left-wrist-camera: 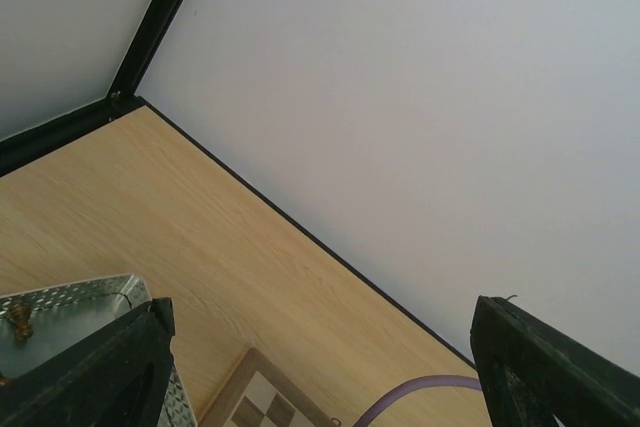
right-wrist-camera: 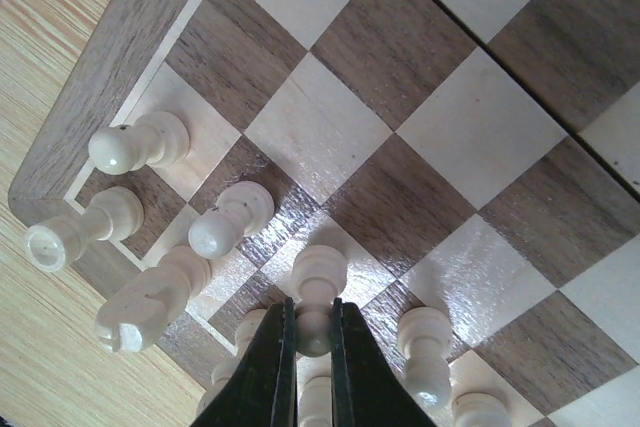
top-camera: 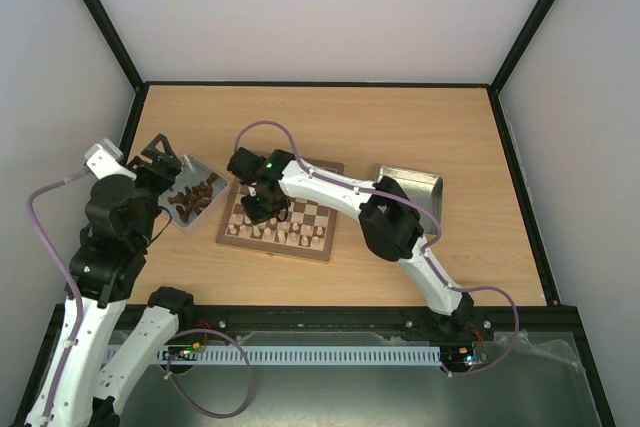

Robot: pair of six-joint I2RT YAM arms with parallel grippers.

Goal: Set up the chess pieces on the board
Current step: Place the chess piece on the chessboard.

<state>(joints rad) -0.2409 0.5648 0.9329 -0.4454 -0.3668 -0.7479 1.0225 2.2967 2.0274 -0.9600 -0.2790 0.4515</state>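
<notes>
Right wrist view: right pincer (right-wrist-camera: 312, 322) narrowed hard onto the stem of one tiny pale beige turned-wood pawn (right-wrist-camera: 320, 275), held upright over a cream square of the flat wooden chessboard with glossy cream and brown checkers and a mid-brown border (right-wrist-camera: 120, 57). Contact between pawn base and square: cannot tell.

Judged step: seating this pawn in the pale pawn row.
- Left of the pincer in that row: two more pale pawns (right-wrist-camera: 232, 219).
- Right of the pincer: another pale pawn (right-wrist-camera: 425, 342).
- Further left, on the edge row: a pale rook (right-wrist-camera: 75, 235) in the corner square and a taller slotted piece (right-wrist-camera: 150, 305) beside it.
- More pale tops crowded directly beneath the fingers.

Next move, as a judgement: lower until seated, open only a little, then lift straight up. Neighbours close on both sides and light enough to topple at a brush.

Top external view: right pincer (top-camera: 265, 209) over the near left part of the chessboard (top-camera: 325, 237), itself mid-tabletop (top-camera: 400, 117). Left pincer (top-camera: 160, 160) off the board, just beside a small grey metal tray (top-camera: 215, 175) heaped with dark brown chessmen (top-camera: 192, 199).

Left wrist view: left pincer (left-wrist-camera: 320, 317) spread wide, nothing between its fingers (left-wrist-camera: 100, 372), angled up toward the wall, tray corner just beside the left finger. Probably about to fetch a dark piece.
</notes>
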